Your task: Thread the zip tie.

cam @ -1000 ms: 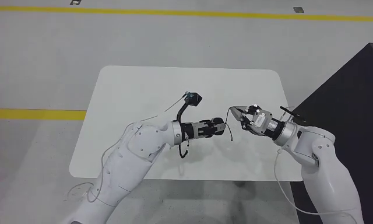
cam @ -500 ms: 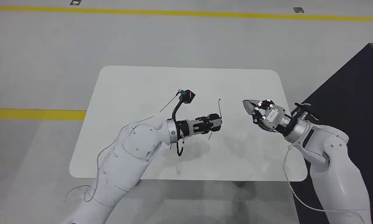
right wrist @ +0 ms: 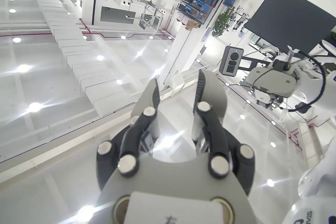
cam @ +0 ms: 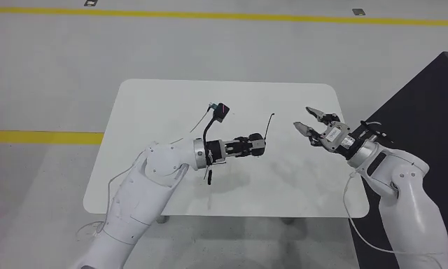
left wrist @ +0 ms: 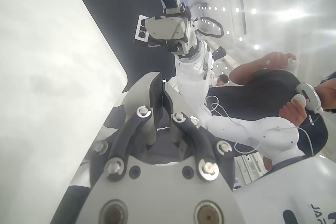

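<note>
Above the surface (cam: 175, 108), the left tool (cam: 260, 143) is closed, seemingly pinching the thin zip tie (cam: 269, 123); the right tool (cam: 303, 119) gapes wide, empty, well apart.

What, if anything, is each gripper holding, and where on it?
The left gripper pinches a thin black plastic zip tie near one end; the right gripper holds nothing.
</note>
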